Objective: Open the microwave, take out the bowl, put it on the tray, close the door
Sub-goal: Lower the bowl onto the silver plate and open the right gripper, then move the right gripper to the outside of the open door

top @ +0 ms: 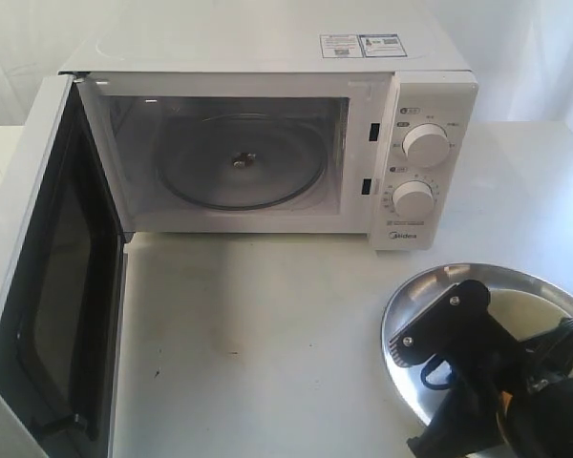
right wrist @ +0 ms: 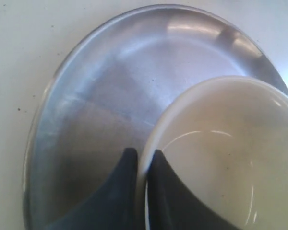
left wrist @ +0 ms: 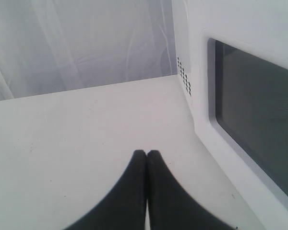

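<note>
Silver metal fills the right wrist view: the tray (right wrist: 86, 105) lies directly under the bowl (right wrist: 221, 158). The right gripper (right wrist: 141, 155) pinches the bowl's rim, one finger inside the wall and one outside. The bowl hangs toward one side of the tray rather than over its middle. Whether its base touches the metal I cannot tell (the wrist camera looks down at a slant). The coming move therefore probably turns on a short vertical relation: lower if needed, then let go.

In the exterior view the microwave (top: 267, 48) holds only its glass turntable (top: 239, 162), and the door (top: 48, 286) is swung wide to the left. The left gripper (left wrist: 146, 154), fingers pressed together on nothing, hovers over the table (left wrist: 62, 143) just beside the door's outer face. That makes the left arm the nearer one for pushing the door shut.
</note>
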`<act>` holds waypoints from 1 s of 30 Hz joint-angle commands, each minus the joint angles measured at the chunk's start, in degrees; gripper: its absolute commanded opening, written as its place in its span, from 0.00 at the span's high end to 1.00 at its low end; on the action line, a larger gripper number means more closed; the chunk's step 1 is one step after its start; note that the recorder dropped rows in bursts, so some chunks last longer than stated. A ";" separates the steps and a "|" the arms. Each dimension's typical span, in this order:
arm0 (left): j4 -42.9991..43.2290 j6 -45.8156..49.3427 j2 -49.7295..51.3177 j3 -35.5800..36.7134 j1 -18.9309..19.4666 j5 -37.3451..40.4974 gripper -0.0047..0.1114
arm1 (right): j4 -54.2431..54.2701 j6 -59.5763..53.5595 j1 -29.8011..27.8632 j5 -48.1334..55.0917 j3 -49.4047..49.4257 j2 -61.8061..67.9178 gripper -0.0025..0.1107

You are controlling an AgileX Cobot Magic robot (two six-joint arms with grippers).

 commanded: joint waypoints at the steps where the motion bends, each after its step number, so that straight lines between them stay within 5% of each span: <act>1: -0.45 0.00 -0.12 -0.16 -0.20 -0.21 0.96 | -7.87 8.69 -0.16 1.45 1.08 -0.39 0.98; 26: -0.45 0.00 -0.12 -0.16 -0.20 -0.21 0.96 | -15.76 18.13 -3.73 2.93 1.07 5.25 0.98; 30: -0.45 0.00 -0.12 -0.16 -0.20 -0.21 0.96 | -15.76 18.54 -3.73 3.07 1.07 5.25 0.90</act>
